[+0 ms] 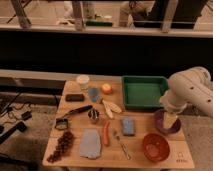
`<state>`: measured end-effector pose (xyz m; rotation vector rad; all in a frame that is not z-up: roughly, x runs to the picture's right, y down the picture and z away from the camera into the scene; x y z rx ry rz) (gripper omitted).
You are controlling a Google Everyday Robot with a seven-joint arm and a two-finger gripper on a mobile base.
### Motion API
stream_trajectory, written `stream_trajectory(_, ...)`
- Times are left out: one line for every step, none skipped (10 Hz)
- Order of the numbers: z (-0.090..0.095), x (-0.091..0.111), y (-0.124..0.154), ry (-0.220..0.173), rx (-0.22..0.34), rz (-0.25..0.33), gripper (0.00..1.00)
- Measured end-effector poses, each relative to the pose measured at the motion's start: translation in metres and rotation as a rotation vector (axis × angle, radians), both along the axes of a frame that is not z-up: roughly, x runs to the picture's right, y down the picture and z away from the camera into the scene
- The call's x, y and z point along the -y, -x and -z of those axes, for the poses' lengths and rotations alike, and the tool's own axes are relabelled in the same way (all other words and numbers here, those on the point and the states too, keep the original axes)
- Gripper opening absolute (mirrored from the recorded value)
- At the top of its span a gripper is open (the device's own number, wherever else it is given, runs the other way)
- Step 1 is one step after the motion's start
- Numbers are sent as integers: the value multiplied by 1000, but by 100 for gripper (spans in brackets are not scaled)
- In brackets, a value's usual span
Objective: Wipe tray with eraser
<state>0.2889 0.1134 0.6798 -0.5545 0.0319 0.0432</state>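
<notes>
The green tray (143, 93) sits at the back right of the wooden table, and nothing shows inside it. The eraser (75, 97), a small flat black block, lies near the table's left edge, well to the left of the tray. My white arm comes in from the right. My gripper (170, 120) hangs over the purple bowl (161, 125), just in front of the tray's right front corner and far from the eraser.
On the table are a white cup (83, 81), an orange fruit (106, 88), a banana (111, 106), a black-handled tool (76, 112), a metal cup (93, 116), a blue-grey sponge (128, 125), a carrot (106, 134), a blue cloth (90, 144), grapes (62, 146) and a red bowl (155, 146).
</notes>
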Motion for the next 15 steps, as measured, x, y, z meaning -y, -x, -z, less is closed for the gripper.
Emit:
stream_trajectory(0, 0, 6, -14, 16, 17, 80)
stream_trajectory(0, 3, 24, -32, 44, 46, 80)
stream_trajectory(-1, 5, 40, -43, 65, 68, 80)
stream_trajectory(-1, 8, 65, -62, 91, 96, 80)
stream_trajectory(-1, 9, 85, -75, 111, 117, 80)
stream_trajectory(-1, 12, 105, -85, 133, 139, 80)
stream_trajectory(-2, 13, 125, -92, 158, 162, 80)
stream_trajectory(-3, 15, 151, -98, 189, 189, 80)
stream_trajectory(-3, 17, 167, -101, 211, 206, 80)
stream_trajectory(-3, 16, 164, -101, 207, 203, 80)
stream_trajectory(-3, 16, 164, -102, 206, 205, 80)
stream_trajectory(-3, 17, 166, -102, 209, 207, 80)
stream_trajectory(-3, 17, 166, -103, 208, 208, 80)
stream_trajectory(-3, 16, 164, -102, 206, 204, 80)
stream_trajectory(-3, 16, 165, -102, 207, 204, 80)
